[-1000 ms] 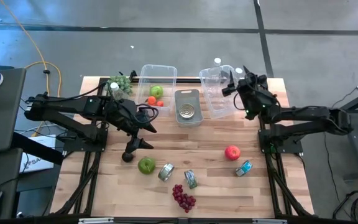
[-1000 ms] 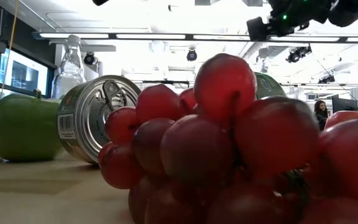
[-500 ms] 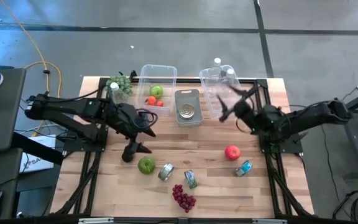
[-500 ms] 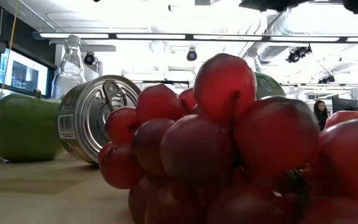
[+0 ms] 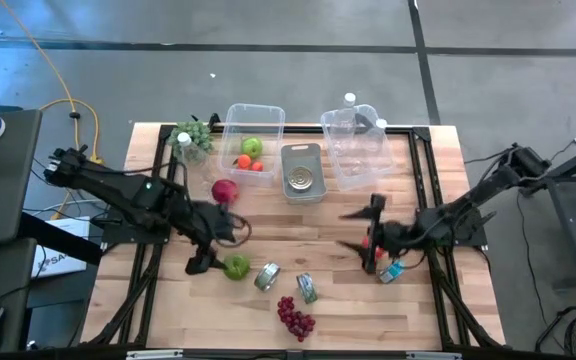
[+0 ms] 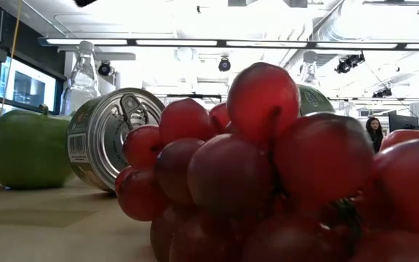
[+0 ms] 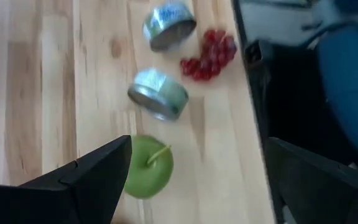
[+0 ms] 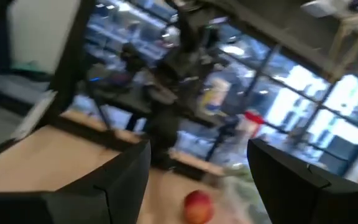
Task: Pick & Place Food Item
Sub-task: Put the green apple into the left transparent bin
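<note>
The high view shows my left gripper (image 5: 202,262) open, high above the table, beside the green apple (image 5: 236,266) on its left side. In the left wrist view that apple (image 7: 146,174) lies between my open fingers, close to one of them; contact does not show. My right gripper (image 5: 358,232) is open and points toward the table's left, high above the red apple (image 5: 370,244), which it partly covers. A dark red apple (image 5: 225,190) rests on the table near the bins. In the right wrist view a red apple (image 8: 196,205) lies far ahead of the open fingers.
Two cans (image 5: 267,276) (image 5: 307,288) and red grapes (image 5: 295,319) lie near the front edge, and the grapes (image 6: 268,167) fill the low view. Another can (image 5: 393,270) sits by the red apple. Clear bins (image 5: 253,133) (image 5: 356,146) and a grey tray (image 5: 302,172) stand at the far side.
My right arm has swung from above the far clear bin toward the near edge to high above the red apple, turning to point left. My left gripper has moved toward the near edge, beside the green apple, uncovering the dark red apple behind it.
</note>
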